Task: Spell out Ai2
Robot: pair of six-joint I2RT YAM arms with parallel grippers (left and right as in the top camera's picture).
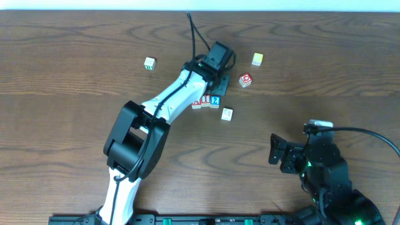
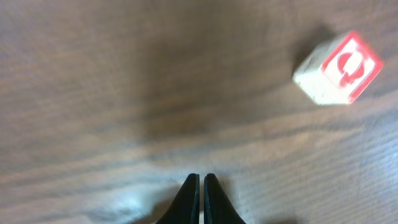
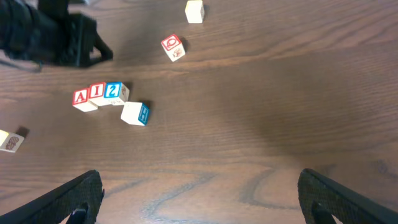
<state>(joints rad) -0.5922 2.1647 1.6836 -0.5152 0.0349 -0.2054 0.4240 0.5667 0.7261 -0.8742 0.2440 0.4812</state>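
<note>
Three cubes stand touching in a row on the table: the red "A" point(image 1: 197, 103) point(image 3: 81, 98), the red-and-white "I" point(image 1: 205, 101) point(image 3: 96, 93) and the blue "2" point(image 1: 215, 100) point(image 3: 112, 91). My left gripper point(image 1: 218, 83) point(image 2: 201, 180) hovers just behind the row, jaws shut and holding nothing. Its wrist view shows bare wood in front of the fingertips and none of the row. My right gripper point(image 1: 273, 149) point(image 3: 202, 199) stays near the table's front right, wide open and empty, well away from the cubes.
A red cube with a round letter point(image 1: 245, 80) point(image 2: 339, 68) point(image 3: 173, 47) sits right of the left gripper. A white cube with a blue side point(image 1: 227, 114) point(image 3: 135, 113) lies just in front of the "2". A yellow cube point(image 1: 257, 59) and a pale cube point(image 1: 149, 63) sit farther back.
</note>
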